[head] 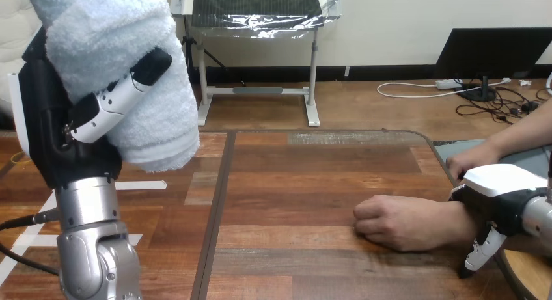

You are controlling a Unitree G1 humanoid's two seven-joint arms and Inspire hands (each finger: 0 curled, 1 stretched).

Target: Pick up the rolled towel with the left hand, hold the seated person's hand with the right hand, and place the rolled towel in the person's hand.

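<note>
The left hand [45,111] is seen raised high above the table [293,183], at the end of an upright silver forearm [91,235]. It is closed round the rolled towel [124,46], a thick, pale roll of terry cloth. One black-and-white finger [114,98] is laid across the front of the roll, and the black palm is pressed against its far side. The towel is carried clear of the table, with most of its bulk standing above and to the inner side of the hand that grips it.

The right hand [504,196] is set low, well apart from the left hand, over the person's wrist [459,225]. Its white back shell is turned upward on top of the wrist, and one finger [480,251] is curled down along the wrist's near side, so that the wrist is clasped. Just beyond this hand's fingertips, toward the table's middle, the person's nearer hand [390,222] is rested on the wood as a loose fist with the knuckles up. The person's farther hand [472,160] is laid on the table's edge just behind the right hand.
</note>
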